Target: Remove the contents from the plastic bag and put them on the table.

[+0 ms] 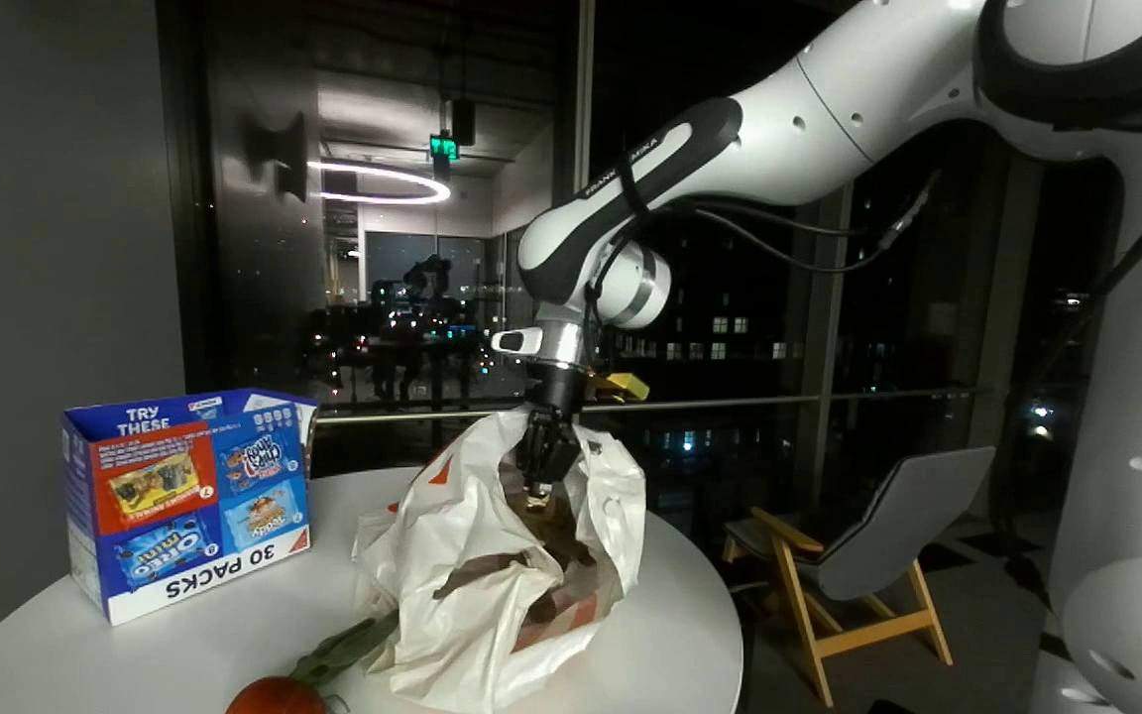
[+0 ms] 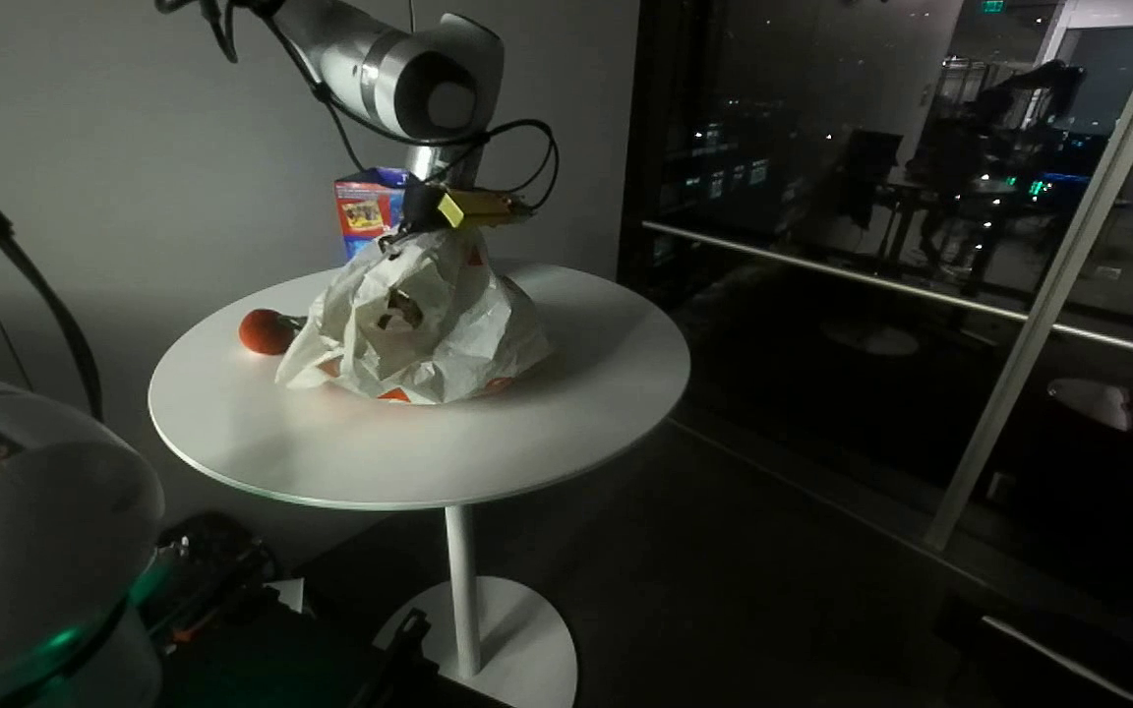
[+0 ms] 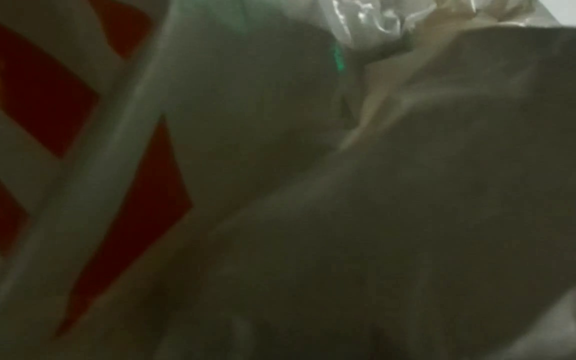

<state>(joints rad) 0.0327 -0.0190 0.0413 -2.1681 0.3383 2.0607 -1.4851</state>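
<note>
Gripper (image 1: 538,490) sits closed, any hold unclear, with the bag (image 1: 467,524) draped around it; a slow, straight lift should keep the bag from snagging.

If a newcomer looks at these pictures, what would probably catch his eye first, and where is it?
Most likely the crumpled white bag on the table, with the gripper pointing down into its mouth. Next, I think, comes the bright blue box, left of the bag in an exterior view. Then perhaps the round red item, lying on the table to the left of the bag in both exterior views.
</note>
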